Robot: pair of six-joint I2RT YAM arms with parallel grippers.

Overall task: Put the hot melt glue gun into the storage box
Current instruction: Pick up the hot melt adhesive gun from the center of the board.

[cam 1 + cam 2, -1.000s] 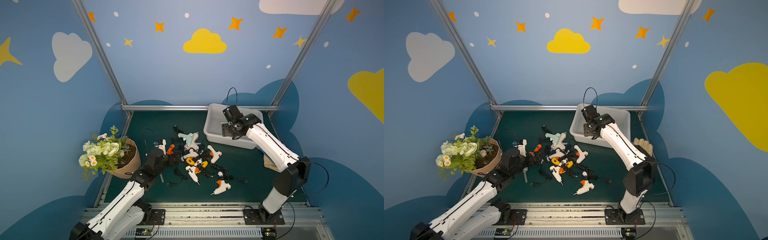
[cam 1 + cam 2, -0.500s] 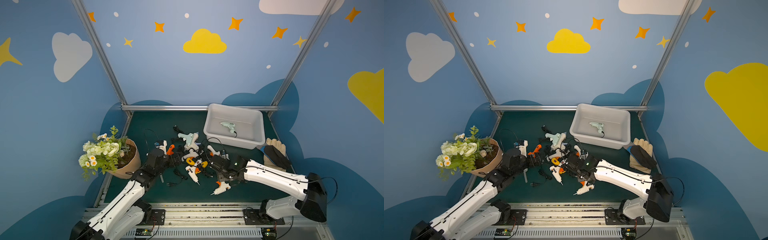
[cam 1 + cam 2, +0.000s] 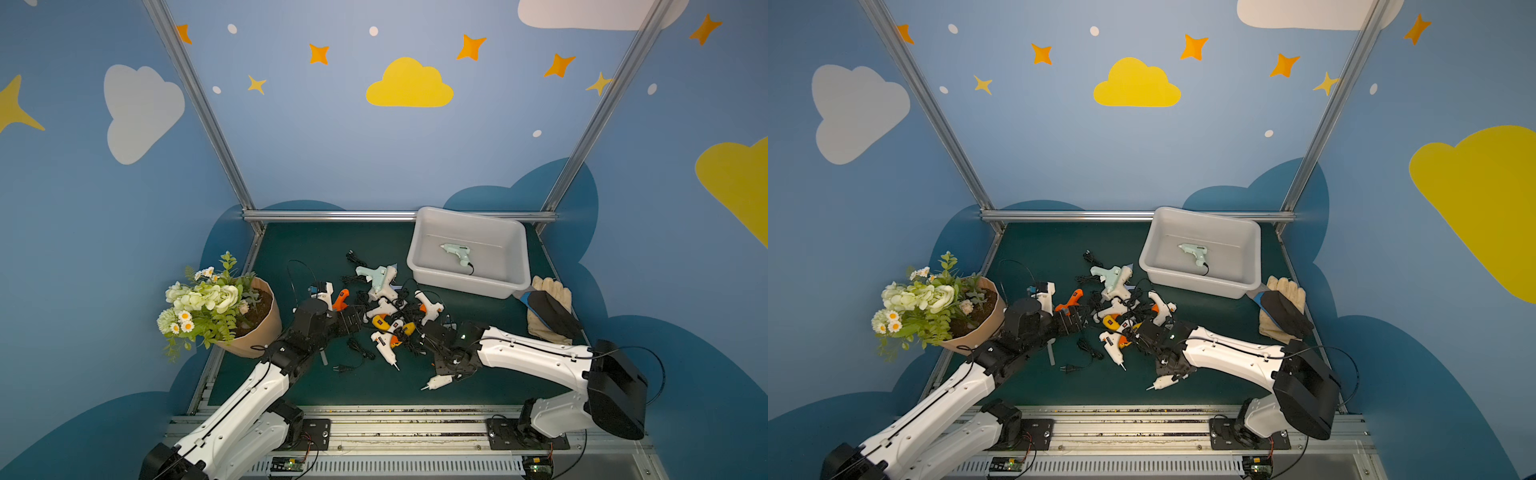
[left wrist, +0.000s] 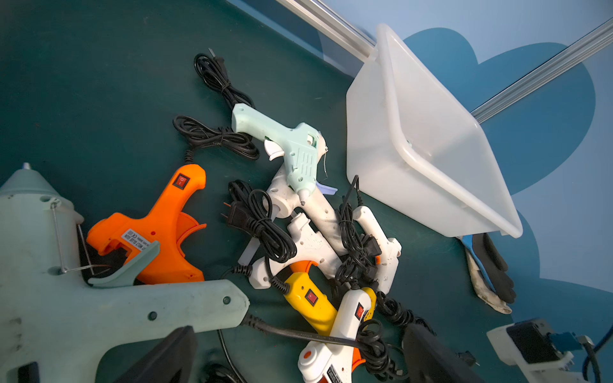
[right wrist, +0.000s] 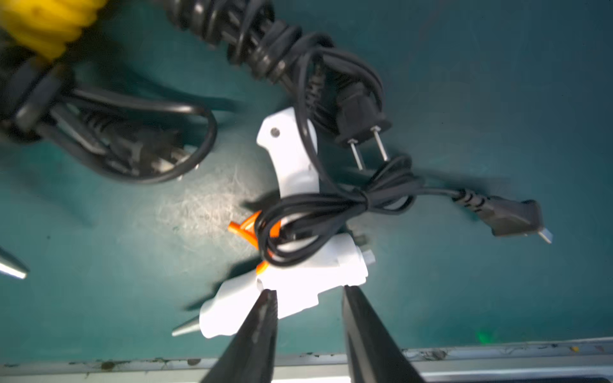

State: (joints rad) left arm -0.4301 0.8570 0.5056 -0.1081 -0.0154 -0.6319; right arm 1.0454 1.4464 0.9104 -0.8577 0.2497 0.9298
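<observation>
Back from over the tub, where it hung a second ago, my right gripper (image 3: pixel 451 368) (image 3: pixel 1169 365) is now low at the near edge of the dark green mat (image 3: pixel 311 249). My left arm has not shifted.

Directly under my right gripper (image 5: pixel 306 290) lies a small white glue gun (image 5: pixel 315 272) with an orange trigger and a metal nozzle, flat on its side on the mat. My two black fingers (image 5: pixel 262 325) straddle its barrel. The jaws are still open and neither tip presses the body, so I do not have it pinched. The gun is somewhat blurred in the wrist view. A bundled black cord (image 5: pixel 315 212) lies across its handle, just beyond my fingertips. In both top views this gun (image 3: pixel 438 381) (image 3: pixel 1163 381) sits at the near edge of the tangled pile of glue guns and cords (image 3: pixel 390 307), most of which lies farther out from my gripper.

Past that pile, well apart from my right gripper, stands the shallow grey-white plastic storage box (image 3: pixel 457 282) (image 3: pixel 1192 282) with its rolled rim. One pale mint-green glue gun (image 3: pixel 456 251) (image 3: pixel 1194 251) lies on its floor.

My left gripper (image 3: pixel 351 322) (image 4: pixel 297 356) is at the other side of the pile, its jaws spread as wide as they go and gripping nothing. From its wrist view the box (image 4: pixel 398 165) is across the pile, on the far side.
</observation>
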